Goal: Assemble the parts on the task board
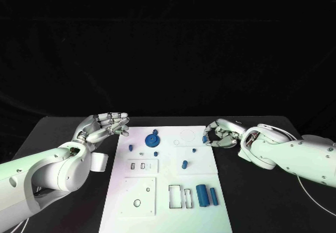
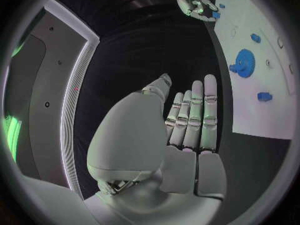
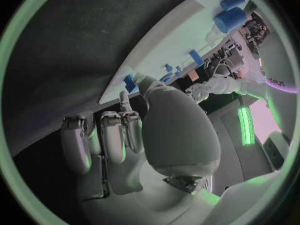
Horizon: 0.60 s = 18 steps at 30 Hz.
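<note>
The white task board (image 1: 168,218) lies in the middle of the black table. On it a blue gear (image 1: 152,141) sits near the far left, several small blue parts lie around the middle, and two blue cylinders (image 1: 201,195) lie side by side at the near right. My right hand (image 1: 223,135) is at the board's far right edge, fingers curled, pinching a small blue part (image 1: 205,139) (image 3: 130,82) at its fingertips. My left hand (image 1: 106,125) (image 2: 190,120) hovers off the board's far left corner, fingers stretched out and holding nothing.
Bare black table (image 1: 266,194) lies on both sides of the board. Rectangular slots (image 1: 175,196) and a square inset plate (image 1: 139,196) take up the board's near half. A thin cable (image 1: 311,196) runs along the table at the right.
</note>
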Tool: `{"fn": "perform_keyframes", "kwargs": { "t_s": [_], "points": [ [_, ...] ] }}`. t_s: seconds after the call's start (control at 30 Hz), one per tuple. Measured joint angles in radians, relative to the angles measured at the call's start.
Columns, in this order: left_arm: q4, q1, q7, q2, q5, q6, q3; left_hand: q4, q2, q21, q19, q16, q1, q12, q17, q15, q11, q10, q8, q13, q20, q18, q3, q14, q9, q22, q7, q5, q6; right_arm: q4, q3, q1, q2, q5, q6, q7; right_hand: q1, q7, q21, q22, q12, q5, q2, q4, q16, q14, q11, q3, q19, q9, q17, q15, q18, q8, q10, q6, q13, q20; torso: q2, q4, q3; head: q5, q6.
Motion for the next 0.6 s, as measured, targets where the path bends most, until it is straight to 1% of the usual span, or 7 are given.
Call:
{"fn": "perform_keyframes", "kwargs": {
  "t_s": [0.1, 0.17, 0.2, 0.27, 0.6],
  "points": [
    [0.000, 0.000, 0.000, 0.000, 0.000, 0.000, 0.000, 0.000, 0.000, 0.000, -0.002, 0.000, 0.000, 0.000, 0.000, 0.000, 0.000, 0.000, 0.000, 0.000, -0.002, 0.000, 0.000, 0.000, 0.000, 0.000, 0.000, 0.000, 0.000, -0.003, 0.000, 0.000, 0.002, -0.001, -0.001, -0.002, 0.001, 0.002, 0.000, 0.000, 0.004, 0.000, 0.001, 0.001, 0.000, 0.000, 0.000, 0.005, 0.000, 0.000, 0.000, 0.000, 0.000, 0.000, 0.000, 0.005, 0.000, 0.000, 0.000, 0.0000, -0.0001, 0.000, 0.000],
    [0.000, 0.000, 0.000, 0.000, 0.000, 0.000, 0.000, 0.000, 0.000, 0.000, -0.002, 0.000, 0.000, 0.000, 0.000, 0.000, 0.000, 0.000, 0.000, 0.000, -0.002, 0.000, 0.000, 0.000, 0.000, 0.000, 0.000, 0.000, 0.000, -0.003, 0.000, 0.000, 0.004, -0.001, -0.002, -0.003, -0.001, -0.004, 0.000, 0.000, 0.008, 0.000, 0.011, 0.000, 0.000, 0.000, 0.000, 0.014, 0.000, 0.000, 0.000, 0.000, 0.000, 0.004, 0.000, 0.012, 0.000, 0.000, 0.000, 0.0000, 0.0002, 0.001, 0.000],
    [0.000, 0.000, 0.000, 0.000, 0.000, 0.000, 0.000, 0.000, 0.000, 0.000, -0.002, 0.000, 0.000, 0.000, 0.000, 0.000, 0.000, 0.000, 0.000, 0.000, -0.002, 0.000, 0.000, 0.000, 0.000, 0.000, 0.000, 0.000, 0.000, -0.003, 0.000, 0.000, 0.006, -0.001, -0.003, -0.003, -0.001, 0.000, 0.000, 0.000, 0.008, 0.000, 0.012, 0.000, 0.000, 0.000, 0.000, 0.014, 0.000, 0.000, 0.000, 0.000, 0.000, 0.004, 0.000, 0.015, 0.000, 0.000, 0.000, -0.0001, 0.0005, 0.001, 0.000],
    [0.000, 0.000, 0.000, 0.000, 0.000, 0.000, 0.000, 0.000, 0.000, 0.000, -0.002, 0.000, 0.000, 0.000, 0.000, 0.000, 0.000, 0.000, 0.000, 0.000, -0.002, 0.000, 0.000, 0.000, 0.000, 0.000, 0.000, 0.000, 0.000, -0.003, 0.000, 0.000, 0.009, -0.001, -0.003, -0.003, -0.002, -0.004, 0.000, 0.000, 0.008, -0.006, 0.020, 0.000, 0.000, 0.000, 0.000, 0.025, 0.000, 0.000, 0.000, 0.000, 0.000, 0.004, 0.000, 0.026, 0.000, 0.000, 0.000, -0.0006, 0.0006, 0.001, 0.000],
    [0.000, 0.000, -0.001, -0.001, 0.000, 0.000, 0.000, 0.000, 0.000, 0.000, -0.002, 0.000, 0.000, 0.000, 0.000, 0.000, 0.000, 0.000, 0.000, 0.000, -0.002, 0.000, 0.000, 0.000, 0.000, 0.000, 0.000, 0.000, 0.000, -0.006, 0.000, -0.001, 0.018, -0.001, -0.007, -0.004, -0.002, -0.005, 0.000, 0.000, 0.008, -0.013, 0.020, -0.003, 0.004, 0.000, 0.000, 0.028, 0.000, 0.000, 0.000, 0.000, 0.000, 0.004, 0.000, 0.027, 0.000, 0.000, 0.000, -0.0001, 0.0006, 0.001, -0.002]
  ]
}}
